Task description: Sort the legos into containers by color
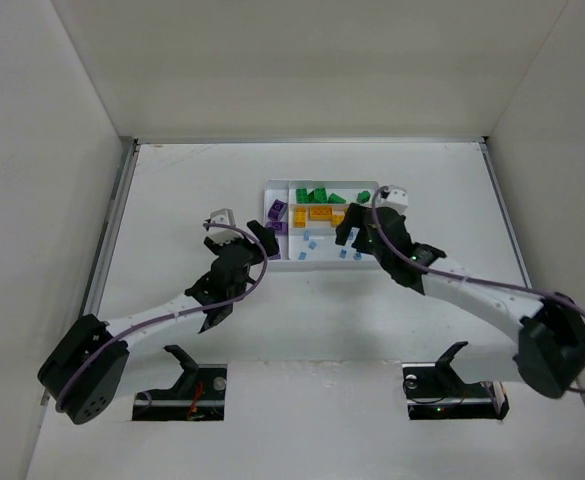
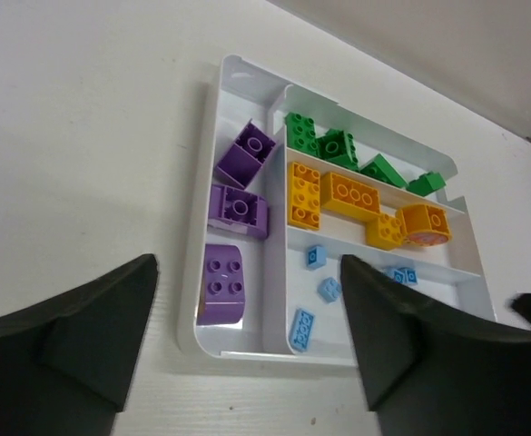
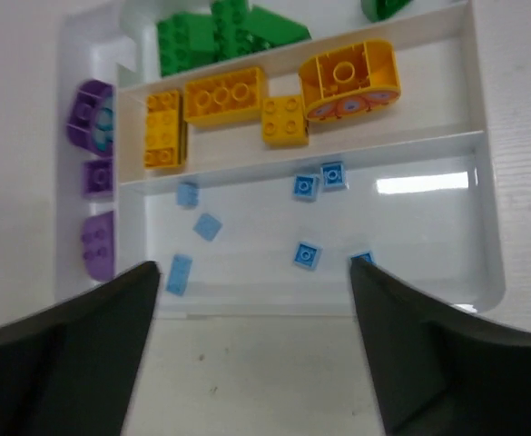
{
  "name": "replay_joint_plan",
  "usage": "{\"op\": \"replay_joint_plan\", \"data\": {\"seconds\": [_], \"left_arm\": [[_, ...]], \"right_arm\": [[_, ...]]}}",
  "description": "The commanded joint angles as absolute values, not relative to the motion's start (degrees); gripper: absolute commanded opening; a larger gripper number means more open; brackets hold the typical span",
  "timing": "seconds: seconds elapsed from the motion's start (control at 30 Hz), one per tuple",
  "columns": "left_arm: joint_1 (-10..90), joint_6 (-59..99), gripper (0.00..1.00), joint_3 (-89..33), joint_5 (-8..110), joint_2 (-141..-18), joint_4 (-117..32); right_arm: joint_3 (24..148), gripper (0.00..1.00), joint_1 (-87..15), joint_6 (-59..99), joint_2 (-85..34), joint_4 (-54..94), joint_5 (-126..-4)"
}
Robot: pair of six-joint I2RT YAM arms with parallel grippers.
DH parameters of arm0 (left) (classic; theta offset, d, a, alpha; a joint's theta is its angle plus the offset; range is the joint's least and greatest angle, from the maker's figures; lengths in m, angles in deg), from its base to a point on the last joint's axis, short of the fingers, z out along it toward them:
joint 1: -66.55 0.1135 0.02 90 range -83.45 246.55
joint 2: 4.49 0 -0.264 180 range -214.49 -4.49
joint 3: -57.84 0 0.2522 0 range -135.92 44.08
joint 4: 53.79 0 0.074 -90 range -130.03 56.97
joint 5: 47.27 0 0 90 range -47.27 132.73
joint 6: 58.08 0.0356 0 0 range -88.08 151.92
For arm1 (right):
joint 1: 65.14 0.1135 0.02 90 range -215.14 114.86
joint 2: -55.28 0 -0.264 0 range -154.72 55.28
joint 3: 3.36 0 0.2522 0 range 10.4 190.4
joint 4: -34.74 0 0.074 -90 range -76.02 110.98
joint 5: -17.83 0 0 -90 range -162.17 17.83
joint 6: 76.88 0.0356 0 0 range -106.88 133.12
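Note:
The white tray (image 1: 270, 186) lies at the table's middle back. Purple legos (image 2: 239, 208) lie in its narrow side section. Green legos (image 2: 324, 142) fill the far long section, yellow-orange legos (image 2: 338, 195) the middle one, and tiny light-blue legos (image 2: 316, 257) the near one. My left gripper (image 1: 240, 238) is open and empty, just short of the tray's near left corner (image 2: 247, 352). My right gripper (image 1: 357, 232) is open and empty over the tray's near edge (image 3: 319, 300). In the right wrist view the light-blue legos (image 3: 306, 256) lie just ahead of the right gripper (image 3: 254, 269).
White enclosure walls stand at the left, back and right. A metal rail (image 1: 112, 230) runs along the table's left edge. Two black brackets (image 1: 187, 365) (image 1: 442, 362) sit at the near edge by the arm bases.

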State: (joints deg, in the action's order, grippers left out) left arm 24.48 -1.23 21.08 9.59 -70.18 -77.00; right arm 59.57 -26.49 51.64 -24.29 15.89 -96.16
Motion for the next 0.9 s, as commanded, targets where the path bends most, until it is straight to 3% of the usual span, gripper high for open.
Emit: {"op": "replay_joint_plan", "data": {"seconds": [0.0,0.03,0.3,0.5,0.7,0.87], "left_arm": [[25.81,0.01,0.85,21.23,8.54,-67.07,-76.61],[25.99,0.01,1.0,20.71,8.89,-66.19,-74.77],[27.57,-3.58,1.0,19.82,9.33,-55.13,-55.0],[31.08,-8.78,1.0,19.65,14.06,-49.84,-43.91],[37.5,-9.48,1.0,16.4,16.1,-51.76,-35.29],[38.73,-7.9,1.0,12.53,17.24,-60.54,-32.56]], "right_arm": [[53.4,1.0,-27.48,49.77,-11.55,21.24,-98.18],[51.21,1.0,-28.18,49.94,-8.38,20.54,-99.14],[33.1,1.0,-35.47,53.72,17.46,14.48,-106.62],[29.21,1.0,-39.86,59.26,30.31,10.35,-109.61],[30.26,1.0,-45.23,59.53,29.1,6.83,-108.91],[29.48,1.0,-45.41,62.07,23.3,7.35,-105.49]]}}
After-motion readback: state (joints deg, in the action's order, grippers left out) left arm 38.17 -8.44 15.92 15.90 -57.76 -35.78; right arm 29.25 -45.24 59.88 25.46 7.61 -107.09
